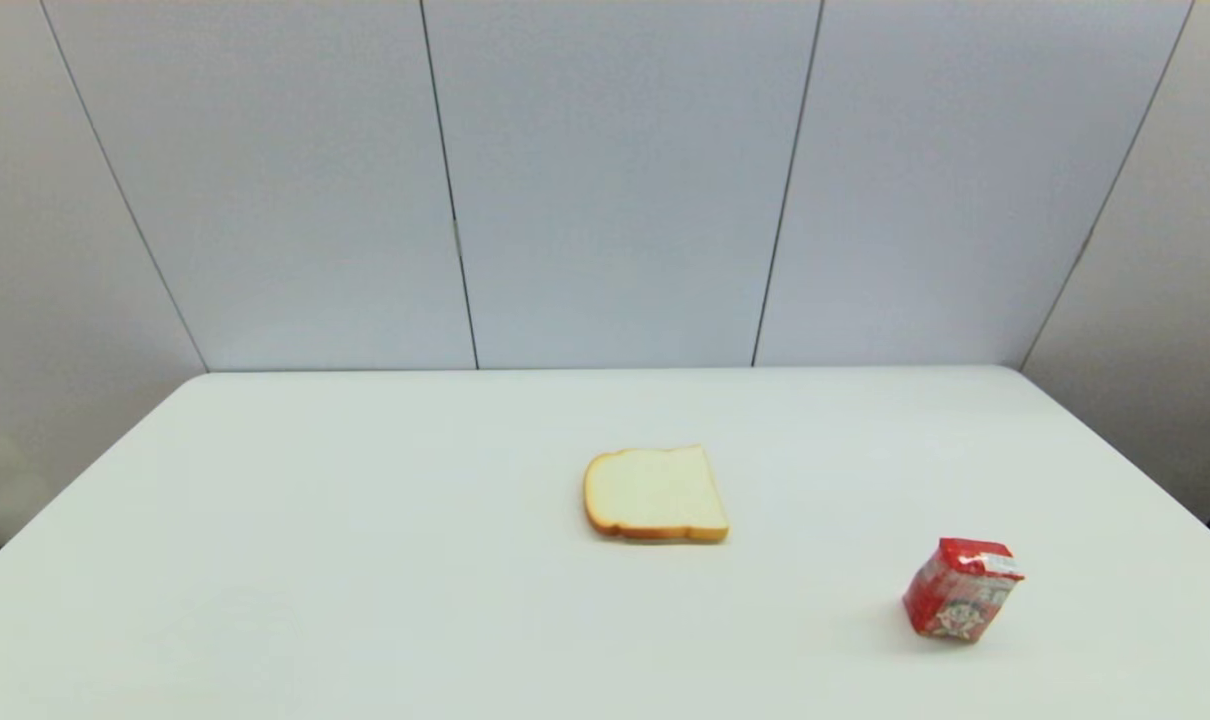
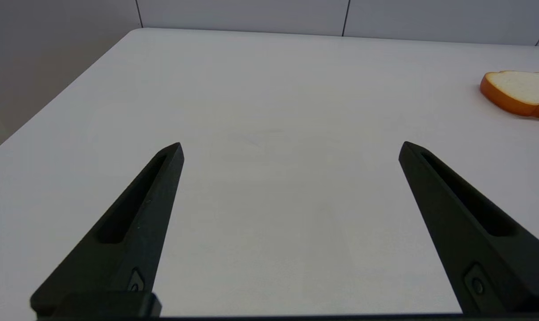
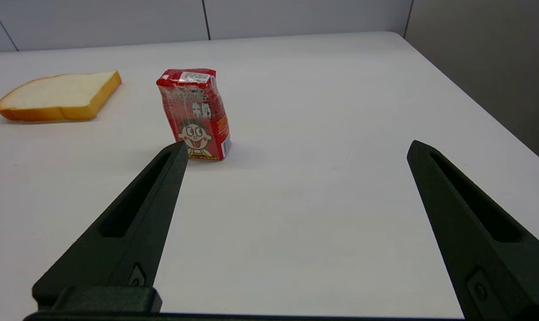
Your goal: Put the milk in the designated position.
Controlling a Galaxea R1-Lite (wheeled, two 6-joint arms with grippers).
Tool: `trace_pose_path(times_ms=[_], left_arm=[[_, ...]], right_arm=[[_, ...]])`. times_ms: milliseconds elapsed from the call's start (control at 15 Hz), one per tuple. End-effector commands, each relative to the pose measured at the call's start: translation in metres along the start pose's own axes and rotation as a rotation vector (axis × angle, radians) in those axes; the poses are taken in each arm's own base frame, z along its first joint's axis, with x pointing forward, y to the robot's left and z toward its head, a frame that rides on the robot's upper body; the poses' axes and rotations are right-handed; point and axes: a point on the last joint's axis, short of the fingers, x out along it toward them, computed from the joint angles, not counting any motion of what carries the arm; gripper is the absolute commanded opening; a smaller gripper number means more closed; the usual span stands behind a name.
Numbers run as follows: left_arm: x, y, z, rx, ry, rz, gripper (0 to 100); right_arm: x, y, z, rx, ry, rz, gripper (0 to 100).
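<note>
The milk (image 1: 961,590) is a small red carton with a cartoon face, standing upright at the front right of the white table (image 1: 365,520). The right wrist view has the milk (image 3: 194,113) a short way beyond my right gripper (image 3: 296,149), which is open and holds nothing; the carton stands off toward one fingertip rather than between the two. My left gripper (image 2: 291,149) is open too, over bare tabletop at the table's left. Neither arm shows in the head view. The designated position carries no mark that I can pick out.
A slice of bread (image 1: 655,494) with a tan crust lies flat near the table's middle, left of the milk; the bread (image 3: 60,95) and the bread (image 2: 521,91) also show in both wrist views. Grey wall panels (image 1: 615,180) stand behind the table's far edge.
</note>
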Motion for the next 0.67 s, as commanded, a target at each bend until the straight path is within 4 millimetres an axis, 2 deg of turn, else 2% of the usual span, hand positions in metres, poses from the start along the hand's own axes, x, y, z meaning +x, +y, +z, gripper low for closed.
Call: trace_pose_path(times_ms=[67, 333, 667], left_arm=[[0.0, 0.0, 0.0, 0.0, 0.001, 0.0, 100], [0.0, 0.0, 0.0, 0.0, 0.001, 0.0, 100], [0.0, 0.0, 0.0, 0.0, 0.001, 0.0, 100]], right_arm=[[0.002, 0.0, 0.001, -0.001, 0.037, -0.001, 100], [0.011, 0.001, 0.008, -0.003, 0.126, -0.011, 100], [0.04, 0.005, 0.095, -0.002, 0.117, -0.003, 100]])
